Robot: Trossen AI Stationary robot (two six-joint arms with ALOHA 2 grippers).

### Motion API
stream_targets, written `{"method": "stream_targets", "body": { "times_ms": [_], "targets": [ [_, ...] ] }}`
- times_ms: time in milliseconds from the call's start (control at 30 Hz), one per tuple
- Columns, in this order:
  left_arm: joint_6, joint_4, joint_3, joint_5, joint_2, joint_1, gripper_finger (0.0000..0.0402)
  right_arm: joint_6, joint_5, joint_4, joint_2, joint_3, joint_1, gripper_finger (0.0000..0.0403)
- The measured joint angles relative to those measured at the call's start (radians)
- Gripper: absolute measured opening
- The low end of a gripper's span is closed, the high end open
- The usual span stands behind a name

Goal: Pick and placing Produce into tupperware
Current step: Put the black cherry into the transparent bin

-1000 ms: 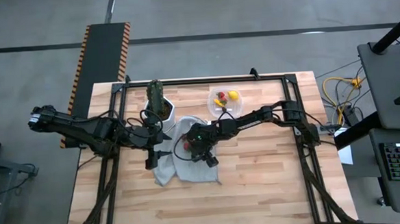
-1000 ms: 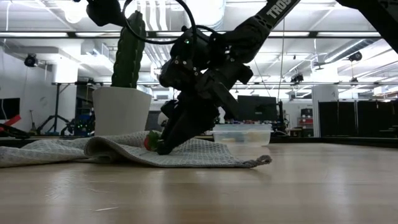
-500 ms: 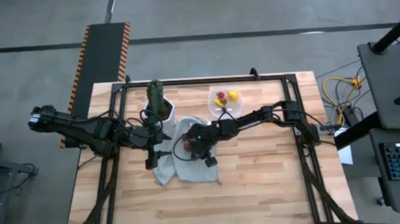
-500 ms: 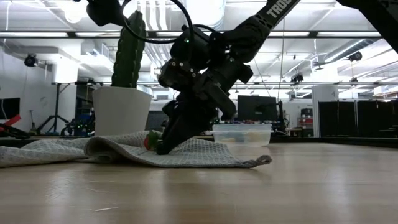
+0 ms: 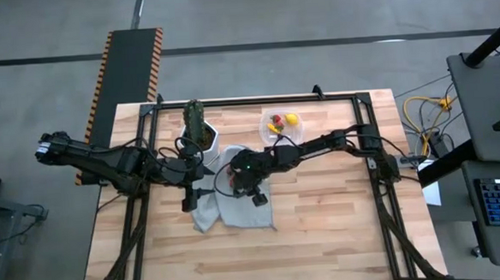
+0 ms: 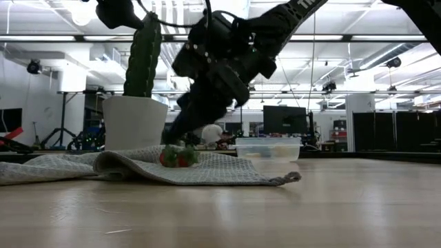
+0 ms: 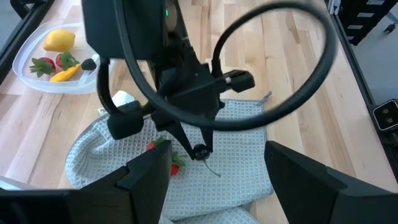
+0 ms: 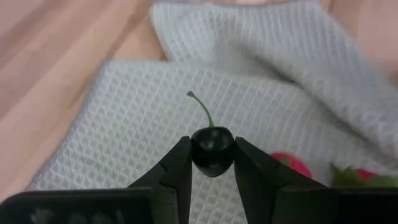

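Observation:
My right gripper point(image 8: 212, 163) is shut on a dark cherry point(image 8: 212, 149) with a green stem, above the grey waffle towel point(image 8: 124, 112). The left wrist view shows the same cherry point(image 7: 200, 151) raised over the towel point(image 7: 242, 137). Two red strawberries point(image 6: 176, 158) lie on the towel below. The clear tupperware point(image 5: 281, 126) stands by the table's far edge with a lemon point(image 7: 59, 40), strawberries, a yellow-orange piece and a dark berry in it. My left gripper point(image 7: 211, 180) hovers open at the towel's left side. My right gripper pinches the cherry's round body point(image 8: 212, 163) between its two fingertips point(image 8: 180, 168), one on each side. The fingers slant down from above. The cherry is lifted clear of the towel, its stem point(image 8: 200, 109) sticking out beyond the fingertips.
A cactus in a white pot point(image 5: 196, 131) stands at the towel's far left, close to my left arm. The towel point(image 5: 235, 205) is rumpled, with a raised fold point(image 6: 117, 162) near the pot. Bare wooden table point(image 5: 340, 221) lies to the right and near side.
My right gripper has risen from the towel and drawn slightly toward the far left, carrying the cherry up with it. The two strawberries stay on the towel and now show uncovered in the low view.

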Motion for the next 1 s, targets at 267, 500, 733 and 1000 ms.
{"method": "stream_targets", "body": {
  "times_ms": [267, 500, 733, 1000],
  "targets": [
    [0.000, 0.001, 0.000, 0.000, 0.000, 0.000, 0.0242, -0.039, 0.036, -0.005, -0.044, 0.021, -0.019, 0.0091],
    [-0.023, 0.001, 0.000, 0.000, 0.000, 0.000, 0.0242, -0.106, 0.151, -0.108, -0.139, 0.021, -0.067, 0.0091],
    [-0.023, 0.000, 0.000, 0.000, 0.000, 0.000, 0.0242, -0.143, 0.244, -0.252, -0.238, 0.012, -0.168, 0.0091],
    [-0.023, -0.001, 0.000, 0.000, 0.000, 0.000, 0.0242, -0.152, 0.244, -0.359, -0.320, -0.012, -0.334, 0.0091]
  ]
}}
